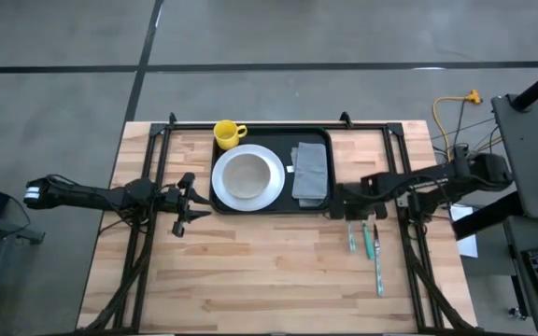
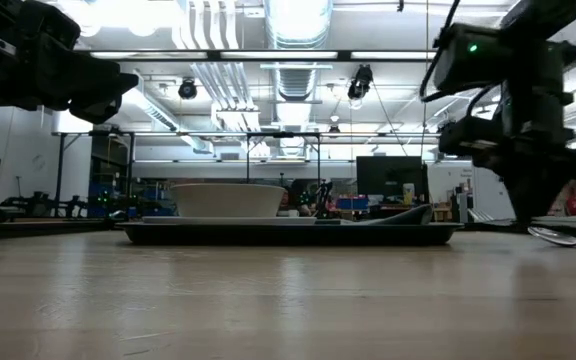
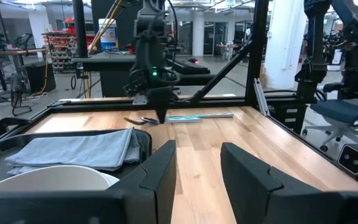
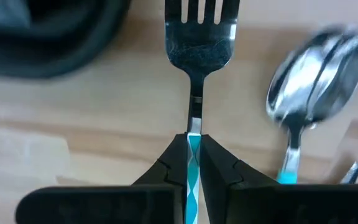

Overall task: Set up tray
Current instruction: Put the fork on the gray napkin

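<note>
Tray (image 1: 271,207) just beside right hand (image 1: 351,222), fork (image 4: 194,74) pinched

Bright ceiling lights (image 2: 293,20) are glaring above the tray (image 2: 288,233), leaving both arms showing as dark silhouettes. The counter (image 2: 268,300) is catching a soft sheen nearest the camera. The spoon (image 4: 316,68) beside the fork (image 4: 199,43) is blurring and reflecting white highlights.
</note>
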